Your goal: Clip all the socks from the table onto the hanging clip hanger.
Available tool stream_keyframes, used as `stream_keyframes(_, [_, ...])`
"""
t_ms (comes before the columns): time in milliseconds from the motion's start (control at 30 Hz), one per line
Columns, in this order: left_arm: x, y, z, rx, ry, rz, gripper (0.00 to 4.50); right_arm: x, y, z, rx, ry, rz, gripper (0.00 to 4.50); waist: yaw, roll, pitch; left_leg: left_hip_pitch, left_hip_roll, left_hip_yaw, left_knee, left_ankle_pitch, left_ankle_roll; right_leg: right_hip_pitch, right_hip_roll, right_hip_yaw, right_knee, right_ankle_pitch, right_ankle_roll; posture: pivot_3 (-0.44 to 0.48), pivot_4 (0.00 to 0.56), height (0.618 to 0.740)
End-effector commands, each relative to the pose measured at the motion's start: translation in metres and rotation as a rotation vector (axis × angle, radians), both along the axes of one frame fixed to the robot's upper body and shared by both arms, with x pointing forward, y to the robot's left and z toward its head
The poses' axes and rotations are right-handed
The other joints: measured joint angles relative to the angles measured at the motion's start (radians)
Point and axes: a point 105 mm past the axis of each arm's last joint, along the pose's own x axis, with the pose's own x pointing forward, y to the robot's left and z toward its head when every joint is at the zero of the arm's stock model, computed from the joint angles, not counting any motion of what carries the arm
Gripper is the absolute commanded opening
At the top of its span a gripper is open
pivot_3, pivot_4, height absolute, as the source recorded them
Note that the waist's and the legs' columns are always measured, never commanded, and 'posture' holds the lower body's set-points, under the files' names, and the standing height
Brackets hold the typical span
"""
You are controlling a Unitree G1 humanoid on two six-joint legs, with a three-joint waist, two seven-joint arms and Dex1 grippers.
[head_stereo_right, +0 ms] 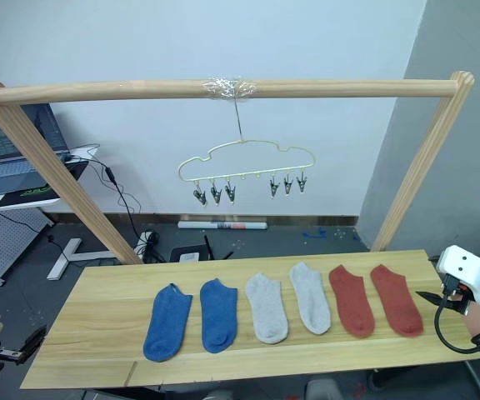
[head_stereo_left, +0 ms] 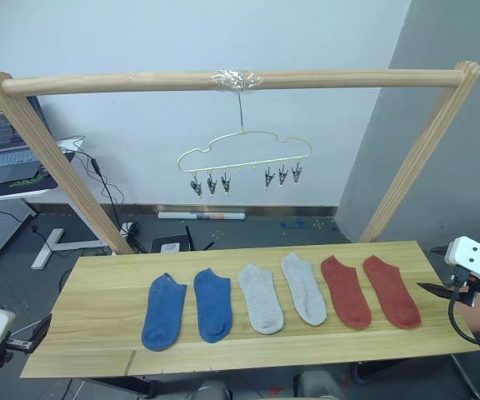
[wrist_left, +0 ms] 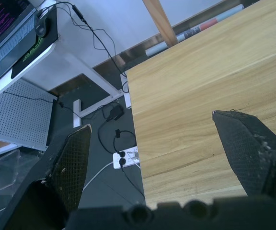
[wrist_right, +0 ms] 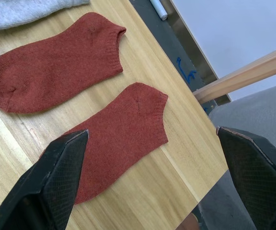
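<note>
right tool [wrist_right: 152,177] is released, jaws wide, poised just off the bench's right end over the outer red sock [wrist_right: 121,136]. left tool [wrist_left: 162,158] is released too, at the bench's [head_stereo_left: 98,317] left end, well apart from any sock. six socks [head_stereo_left: 261,297] lie in a row along the bench: two blue, two grey, two red. the hanger [head_stereo_left: 244,158] hangs from the pole [head_stereo_left: 140,82] above, all clips bare. nothing is clipped yet; all six remain.
</note>
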Motion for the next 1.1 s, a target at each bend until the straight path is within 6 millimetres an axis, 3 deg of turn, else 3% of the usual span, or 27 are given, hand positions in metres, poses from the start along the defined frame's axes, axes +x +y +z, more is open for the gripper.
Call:
stream_keyframes(33, [0.002, 0.009, 0.018, 0.056, -0.049, 0.017, 4.50, 0.006, -0.002, 0.013, -0.025, -0.039, 0.015, 4.48, 0.000, 0.000, 0.000, 0.000, 0.000, 0.000, 0.000, 0.000, 0.000, 0.000, 0.000, 0.000, 0.000, 0.000, 0.000, -0.097, 0.000, 0.740])
stream_keyframes(233, [0.001, 0.017, 0.022, 0.099, -0.058, 0.060, 4.50, 0.007, 0.000, 0.012, -0.022, -0.047, 0.017, 4.48, 0.000, 0.000, 0.000, 0.000, 0.000, 0.003, 0.000, 0.000, 0.000, 0.000, 0.001, 0.004, 0.000, 0.000, 0.000, -0.101, 0.000, 0.740])
stream_keyframes(633, [0.005, 0.014, 0.027, 0.103, -0.097, 0.023, 4.50, 0.008, 0.005, 0.013, 0.007, -0.069, 0.015, 4.48, -0.001, -0.001, -0.001, 0.001, 0.001, 0.007, 0.000, 0.000, 0.000, 0.000, 0.002, 0.009, 0.000, 0.000, 0.000, -0.109, 0.000, 0.740])
stream_keyframes(967, [0.009, -0.001, 0.029, 0.007, -0.158, -0.012, 4.50, 0.013, 0.016, 0.016, 0.059, -0.141, 0.002, 4.48, -0.001, -0.002, -0.004, 0.002, 0.003, 0.010, 0.000, 0.000, 0.001, 0.000, 0.004, 0.011, 0.001, 0.001, 0.000, -0.110, 0.000, 0.740])
stream_keyframes(1100, [0.017, -0.027, 0.025, -0.063, -0.193, -0.049, 4.50, 0.005, 0.038, 0.011, 0.109, -0.132, 0.054, 4.48, 0.000, -0.004, -0.007, 0.002, 0.003, 0.010, 0.000, -0.001, 0.001, 0.000, 0.004, 0.012, 0.001, 0.001, 0.002, -0.112, 0.002, 0.740])
